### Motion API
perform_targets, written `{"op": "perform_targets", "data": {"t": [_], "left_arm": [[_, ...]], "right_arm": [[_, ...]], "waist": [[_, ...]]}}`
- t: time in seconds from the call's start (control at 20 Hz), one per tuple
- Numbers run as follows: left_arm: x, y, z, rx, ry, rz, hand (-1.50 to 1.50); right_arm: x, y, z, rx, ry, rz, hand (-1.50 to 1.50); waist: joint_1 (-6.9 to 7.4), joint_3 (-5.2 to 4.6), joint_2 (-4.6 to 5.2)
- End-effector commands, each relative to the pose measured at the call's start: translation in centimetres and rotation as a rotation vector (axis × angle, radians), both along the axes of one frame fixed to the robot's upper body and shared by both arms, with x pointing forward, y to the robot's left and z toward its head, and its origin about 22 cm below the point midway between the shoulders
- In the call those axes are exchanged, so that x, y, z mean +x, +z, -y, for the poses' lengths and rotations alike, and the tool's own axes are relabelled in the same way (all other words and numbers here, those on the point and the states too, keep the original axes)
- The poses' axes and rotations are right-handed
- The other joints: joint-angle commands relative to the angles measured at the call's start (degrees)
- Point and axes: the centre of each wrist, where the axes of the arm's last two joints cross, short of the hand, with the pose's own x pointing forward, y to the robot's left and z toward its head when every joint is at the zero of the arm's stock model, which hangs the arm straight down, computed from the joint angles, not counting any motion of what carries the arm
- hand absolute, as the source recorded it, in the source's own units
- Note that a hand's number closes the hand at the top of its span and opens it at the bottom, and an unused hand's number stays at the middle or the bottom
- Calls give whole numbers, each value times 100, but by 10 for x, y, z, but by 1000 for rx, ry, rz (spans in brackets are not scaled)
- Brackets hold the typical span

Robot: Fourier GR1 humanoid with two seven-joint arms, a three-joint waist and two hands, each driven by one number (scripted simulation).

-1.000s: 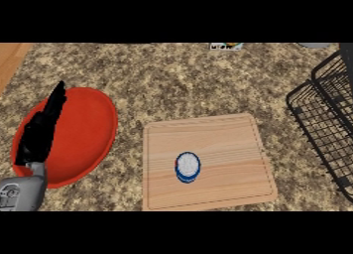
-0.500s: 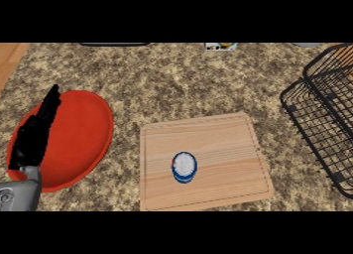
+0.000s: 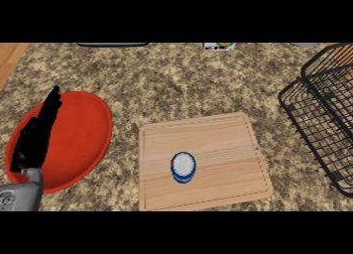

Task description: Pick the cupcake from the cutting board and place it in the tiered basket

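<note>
Cupcake sits near the middle of the board, nothing touching it. I see my left hand at the lower left over the red plate, its fingers straight and released, holding nothing. Basket stands at the desk's right edge, apart from the board.

Cupcake upright at cutting board centre. Red plate left of board, left hand over it, fingers straight. Tiered basket right of board.
</note>
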Motion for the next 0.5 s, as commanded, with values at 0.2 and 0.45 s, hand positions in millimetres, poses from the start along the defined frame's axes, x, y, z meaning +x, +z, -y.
{"op": "perform_targets", "data": {"t": [0.2, 0.45], "left_arm": [[-7, -6, 2, -10, -4, -8, 0], [-11, -5, 5, -9, -23, 15, 0]], "right_arm": [[-26, -24, 15, 275, -151, 176, -150], [-46, -24, 26, 203, -116, 329, -150]], "waist": [[0, 7, 3], [51, 8, 15]]}}
